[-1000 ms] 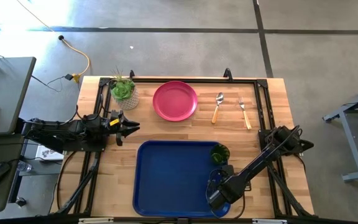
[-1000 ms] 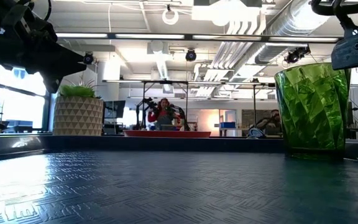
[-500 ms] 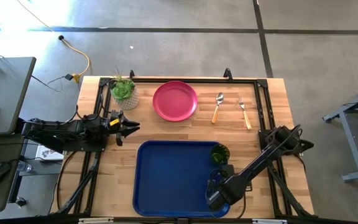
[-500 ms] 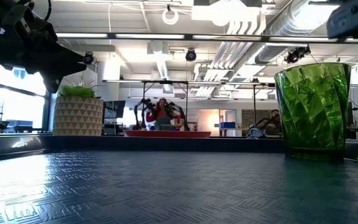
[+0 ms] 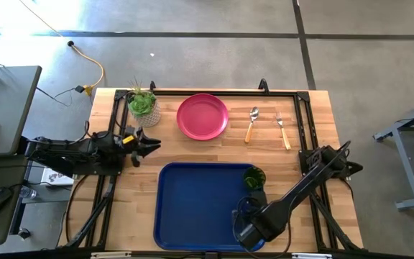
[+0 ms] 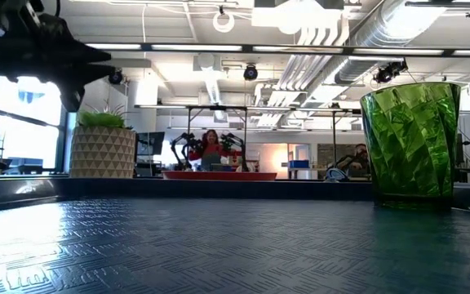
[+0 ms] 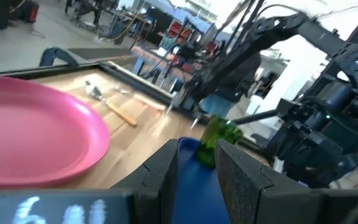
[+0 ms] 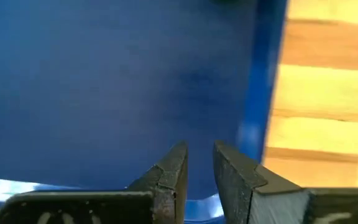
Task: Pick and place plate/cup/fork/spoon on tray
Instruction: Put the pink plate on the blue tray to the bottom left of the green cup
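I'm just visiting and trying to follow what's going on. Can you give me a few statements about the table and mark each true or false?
1. The cup stands on the tray. True.
2. The plate lies on the tray. False: it lies on the wooden table, beyond the tray.
3. The spoon and fork lie side by side, apart. True.
4. The right pincer holds the cup. False: it hangs over the tray's corner, holding nothing.

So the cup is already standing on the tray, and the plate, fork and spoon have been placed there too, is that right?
Not quite. The cup does stand on the tray, but the high view shows the plate, spoon and fork still lying on the wooden table beyond the tray.
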Available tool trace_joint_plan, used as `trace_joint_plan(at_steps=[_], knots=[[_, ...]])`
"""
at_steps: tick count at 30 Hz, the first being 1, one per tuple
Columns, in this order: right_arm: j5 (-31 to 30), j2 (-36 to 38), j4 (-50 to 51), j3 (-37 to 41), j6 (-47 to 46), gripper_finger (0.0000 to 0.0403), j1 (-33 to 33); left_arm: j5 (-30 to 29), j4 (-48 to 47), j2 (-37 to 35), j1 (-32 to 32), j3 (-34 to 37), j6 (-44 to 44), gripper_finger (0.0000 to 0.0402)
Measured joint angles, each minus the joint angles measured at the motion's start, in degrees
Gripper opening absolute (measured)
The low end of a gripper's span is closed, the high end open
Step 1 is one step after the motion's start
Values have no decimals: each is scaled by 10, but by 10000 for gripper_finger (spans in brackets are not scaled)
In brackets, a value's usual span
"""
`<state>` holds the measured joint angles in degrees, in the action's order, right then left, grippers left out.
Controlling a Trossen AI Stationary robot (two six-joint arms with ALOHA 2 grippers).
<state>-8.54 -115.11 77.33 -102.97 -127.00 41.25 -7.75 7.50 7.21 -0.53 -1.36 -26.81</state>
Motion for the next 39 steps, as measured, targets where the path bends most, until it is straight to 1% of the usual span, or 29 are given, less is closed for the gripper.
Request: trace_joint_plan(at_steps=[3, 7, 10, 13, 15, 19, 22, 26, 33, 39], knots=[[-57, 0, 30, -42, 8, 67, -1, 3, -1, 0, 0, -19, 14, 99], [-130, 0, 90, -95, 15, 67, -8, 3, -4, 0, 0, -57, 71, 99], [-174, 0, 130, -126, 23, 67, -15, 1, -25, 8, 0, -87, 110, 99], [-224, 7, 126, -136, 48, 67, -22, -2, -52, 28, 0, -124, 139, 99], [-259, 16, 129, -136, 49, 67, -29, -6, -65, 48, 0, -150, 154, 99], [-312, 29, 127, -134, 73, 67, -43, -11, -121, 104, 1, -209, 186, 99], [-320, 37, 127, -134, 98, 67, -59, -23, -185, 155, 1, -255, 205, 100], [-334, 52, 127, -134, 150, 67, -85, -37, -241, 234, 2, -315, 245, 100], [-372, 101, 127, -133, 282, 67, -139, -38, -262, 363, 37, -400, 318, 100], [-374, 155, 127, -133, 413, 67, -191, -31, -290, 443, 84, -453, 331, 100]])
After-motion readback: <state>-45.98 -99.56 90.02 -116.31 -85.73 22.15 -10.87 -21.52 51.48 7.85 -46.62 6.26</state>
